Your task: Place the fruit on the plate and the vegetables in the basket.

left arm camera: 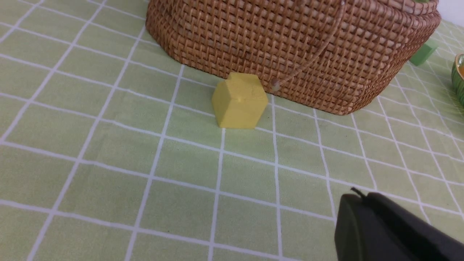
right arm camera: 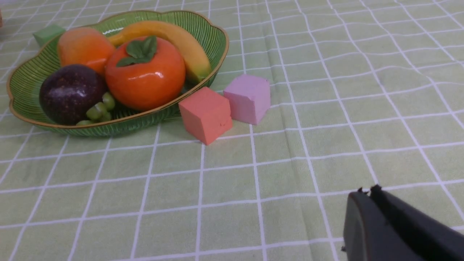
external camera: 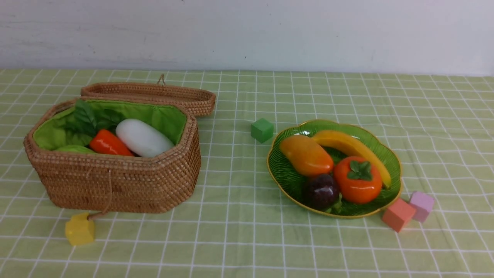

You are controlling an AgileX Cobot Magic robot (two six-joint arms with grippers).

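The green plate point(external camera: 389, 154) point(right arm camera: 25, 78) holds the fruit: mango point(external camera: 306, 155) point(right arm camera: 84, 47), banana point(external camera: 353, 148) point(right arm camera: 181, 41), persimmon point(external camera: 358, 180) point(right arm camera: 145, 74) and mangosteen point(external camera: 321, 191) point(right arm camera: 70, 92). In the wicker basket point(external camera: 127, 181) point(left arm camera: 301, 47) lie the vegetables: white radish point(external camera: 142, 138), carrot point(external camera: 109, 143) and a sliver of green gourd point(external camera: 73, 148); the eggplant is hidden. My left gripper point(left arm camera: 359, 197) is shut and empty, low over the cloth in front of the basket. Shut and empty too, my right gripper point(right arm camera: 366, 192) hovers near the plate's front. Neither arm shows in the front view.
A yellow cube point(external camera: 80, 229) point(left arm camera: 239, 100) sits by the basket's front, beside its cord toggle point(left arm camera: 274, 84). A green cube point(external camera: 262, 130) lies between basket and plate. Red point(external camera: 398, 214) point(right arm camera: 206, 114) and purple point(external camera: 422, 205) point(right arm camera: 248, 98) cubes touch the plate's right front. The basket lid point(external camera: 154, 94) lies open behind.
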